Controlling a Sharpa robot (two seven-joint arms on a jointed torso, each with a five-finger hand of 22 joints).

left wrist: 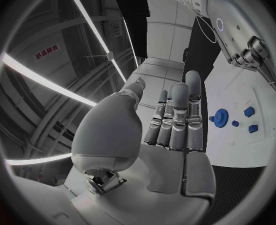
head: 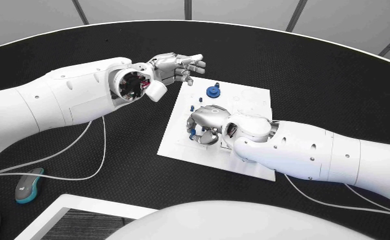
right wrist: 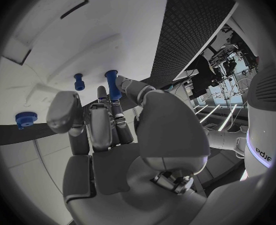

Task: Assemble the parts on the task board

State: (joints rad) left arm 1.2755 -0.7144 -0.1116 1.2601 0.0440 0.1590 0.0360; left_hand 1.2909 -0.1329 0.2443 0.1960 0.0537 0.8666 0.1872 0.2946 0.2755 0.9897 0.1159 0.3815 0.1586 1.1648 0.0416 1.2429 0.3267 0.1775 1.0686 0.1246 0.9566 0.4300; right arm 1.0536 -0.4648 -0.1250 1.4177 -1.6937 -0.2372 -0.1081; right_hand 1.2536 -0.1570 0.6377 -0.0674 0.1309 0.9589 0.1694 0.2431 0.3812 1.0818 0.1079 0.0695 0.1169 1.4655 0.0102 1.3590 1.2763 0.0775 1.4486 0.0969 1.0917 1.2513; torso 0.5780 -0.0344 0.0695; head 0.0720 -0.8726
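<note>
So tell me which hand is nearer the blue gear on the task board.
Left. The left hand hovers off the task board edge, just beside the blue gear; the right hand is over the board's middle, farther away.

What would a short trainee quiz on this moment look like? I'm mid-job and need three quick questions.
1. True or false: the left hand holds a blue part.
2. Which hand is over the task board? A) the left hand B) the right hand C) both
3. Fill in: the blue gear sits on the board's ___ end, near or far from the robot.

Key:
1. False. The left hand holds nothing, and it hovers beside the board's far corner.
2. B
3. far
</note>
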